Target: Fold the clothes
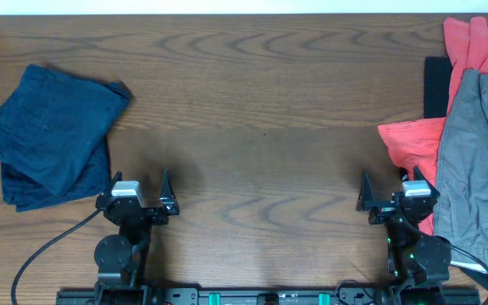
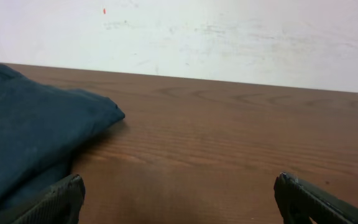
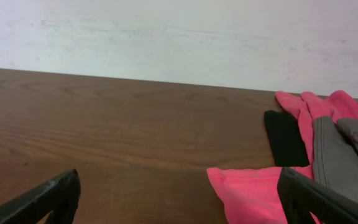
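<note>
The unfolded pile sits at the right edge of the table, so the right gripper is by far the nearer tool. Its jaws are spread wide with nothing between them. The grey shorts lie just to its right and a little ahead, their long axis running from the near edge toward the far one, draped over coral-red cloth whose corner comes up close to the gripper's right finger. A black strip lies beyond (what it is, I cannot tell). The left gripper, likewise wide open and empty, rests just beside the navy garment, which looks already folded, well apart from the pile.
</note>
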